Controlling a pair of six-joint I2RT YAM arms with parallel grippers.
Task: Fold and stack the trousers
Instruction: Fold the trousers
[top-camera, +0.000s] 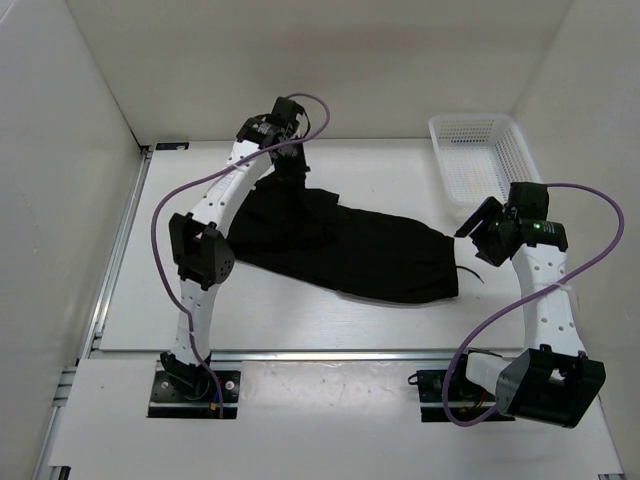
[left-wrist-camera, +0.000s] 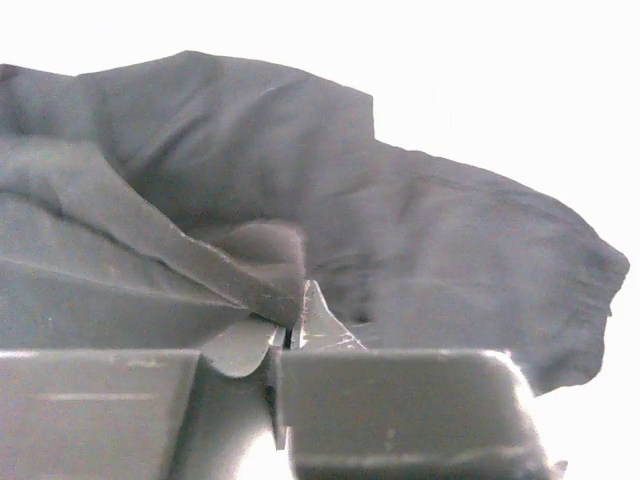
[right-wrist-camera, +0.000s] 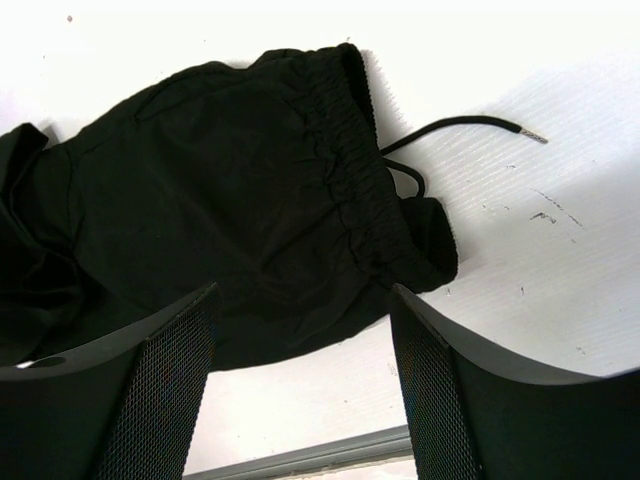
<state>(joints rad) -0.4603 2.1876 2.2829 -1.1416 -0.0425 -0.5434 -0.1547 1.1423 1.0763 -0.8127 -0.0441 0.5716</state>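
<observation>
The trousers lay rumpled across the middle of the table, with no clean fold made and nothing stacked. The left gripper was clamped on a ridge of their cloth. The right gripper hung open and empty over the waistband.

Trousers lie across the middle of the table, running from far left to near right, with the waistband at the right end. The drawstring trails off the waistband onto the table further right. The basket stands at the far right corner, behind the waistband end and apart from the cloth. The left gripper is at the far left end of the trousers, on a fold. The right gripper is above the waistband end, in front of the basket.
</observation>
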